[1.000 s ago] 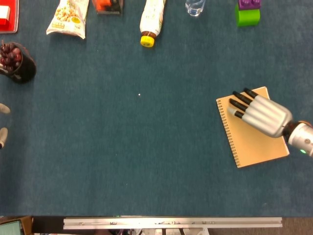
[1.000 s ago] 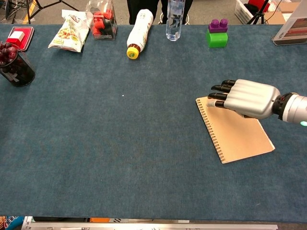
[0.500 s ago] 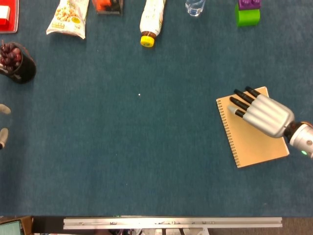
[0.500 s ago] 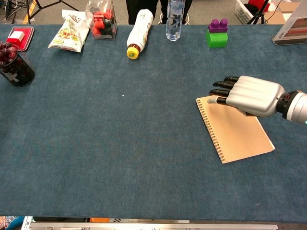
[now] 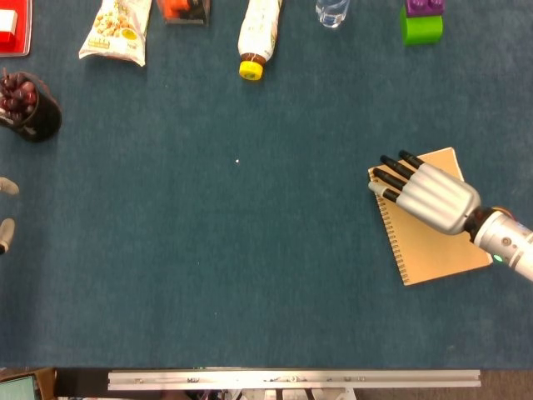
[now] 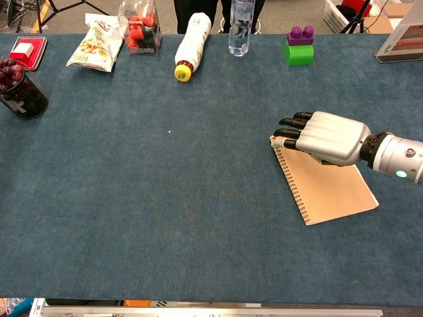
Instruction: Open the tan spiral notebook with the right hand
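Currently tan spiral notebook (image 5: 433,232) lies closed at table's right, coil edge leftward; right hand (image 5: 425,196) is down and empty, fingers extended over the far coil-side corner, so best hook a free cover edge and lift toward the coil.

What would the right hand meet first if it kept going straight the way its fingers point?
Probably nothing soon. The right hand points up-left over the spiral-bound corner of the tan spiral notebook; beyond it lies open blue table cloth. Far along that line lies the yellow-capped white bottle.
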`<state>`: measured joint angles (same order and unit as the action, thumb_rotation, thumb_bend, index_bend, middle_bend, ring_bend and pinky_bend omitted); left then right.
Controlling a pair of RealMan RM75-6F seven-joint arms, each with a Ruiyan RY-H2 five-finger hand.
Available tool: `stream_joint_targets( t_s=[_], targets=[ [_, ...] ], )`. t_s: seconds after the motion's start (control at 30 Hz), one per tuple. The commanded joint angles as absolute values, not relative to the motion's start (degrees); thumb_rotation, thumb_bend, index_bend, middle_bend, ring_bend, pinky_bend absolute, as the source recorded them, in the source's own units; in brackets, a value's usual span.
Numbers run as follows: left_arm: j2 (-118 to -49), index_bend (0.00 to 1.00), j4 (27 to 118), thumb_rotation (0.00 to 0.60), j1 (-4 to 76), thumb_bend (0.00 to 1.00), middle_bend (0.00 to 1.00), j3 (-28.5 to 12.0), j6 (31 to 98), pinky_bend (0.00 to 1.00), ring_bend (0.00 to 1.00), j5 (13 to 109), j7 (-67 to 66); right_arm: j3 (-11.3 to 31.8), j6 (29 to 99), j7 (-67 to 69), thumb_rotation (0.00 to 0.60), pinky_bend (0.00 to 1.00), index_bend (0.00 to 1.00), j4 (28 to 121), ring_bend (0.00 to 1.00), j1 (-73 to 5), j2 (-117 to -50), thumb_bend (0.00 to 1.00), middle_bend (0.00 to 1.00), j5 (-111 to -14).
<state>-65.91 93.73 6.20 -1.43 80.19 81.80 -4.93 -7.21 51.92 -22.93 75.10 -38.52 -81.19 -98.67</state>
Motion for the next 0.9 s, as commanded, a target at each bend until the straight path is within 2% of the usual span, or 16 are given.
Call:
stream_joint_targets(
  t_s=[0.03, 0.4, 0.8, 0.83, 0.9],
  targets=[
    [-65.92, 0.37, 93.7, 0.6, 6.22, 0.32, 0.11, -1.39, 80.15, 0.26, 0.16, 81.85, -4.91, -7.14, 51.55, -22.71, 0.6, 0.16, 0.17, 73.87, 0.07, -38.55, -81.92, 1.0, 0.16, -98.43],
    [-65.89, 0.37, 93.71, 0.6, 6.25, 0.32, 0.11, -1.36, 79.98, 0.26, 0.16, 81.76, -4.87, -7.38, 51.13, -22.6, 0.6, 0.16, 0.17, 72.59, 0.07, -38.42, -81.75, 1.0, 0.16, -97.96],
    [-65.93, 0.37, 93.81, 0.6, 6.22, 0.32, 0.11, -1.37, 80.13, 0.26, 0.16, 81.83, -4.96, -7.32, 52.64, -23.97, 0.6, 0.16, 0.17, 78.16, 0.07, -37.48, -76.46, 1.0, 0.16, -97.19],
    [-65.92, 0.37, 93.83, 0.6, 6.19, 0.32, 0.11, -1.4, 80.21, 0.26, 0.16, 81.83, -4.87, -7.49, 53.7, -23.28, 0.6, 0.16, 0.17, 78.73, 0.07, -37.12, -75.82, 0.98, 0.16, -97.61],
    [-65.89, 0.37, 93.8, 0.6, 6.18, 0.32, 0.11, -1.43, 80.25, 0.26, 0.16, 81.82, -4.76, -7.96, 55.28, -22.04, 0.6, 0.16, 0.17, 79.57, 0.07, -36.48, -74.69, 0.88, 0.16, -98.33]
  ],
)
